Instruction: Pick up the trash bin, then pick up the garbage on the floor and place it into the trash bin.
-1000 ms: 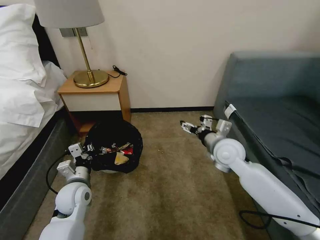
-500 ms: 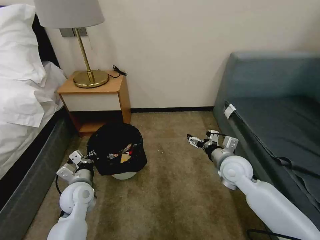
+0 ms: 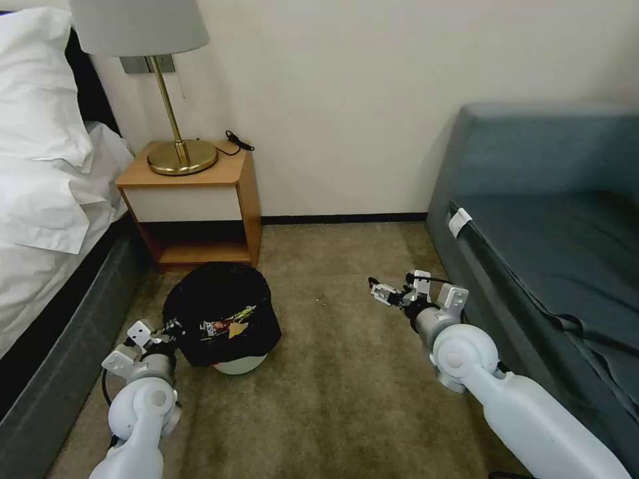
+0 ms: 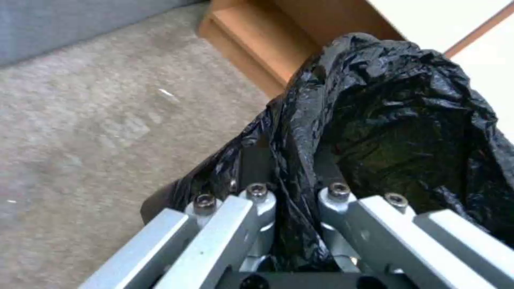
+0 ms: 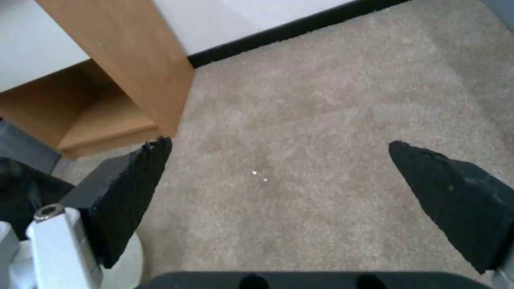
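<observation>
Black-bagged trash bin (image 3: 223,319) rim clamped by left gripper (image 3: 168,327).

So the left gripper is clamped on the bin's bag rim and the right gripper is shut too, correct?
Not quite. The left gripper is clamped on the trash bin bag rim, but the right gripper is open; the right wrist view shows its fingers spread wide over bare carpet.

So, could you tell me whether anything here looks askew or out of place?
Yes: the trash bin sits tilted, its white base showing, with the left gripper clamped on its black bag. Wrappers lie inside. The right gripper hangs open over bare carpet.
</observation>
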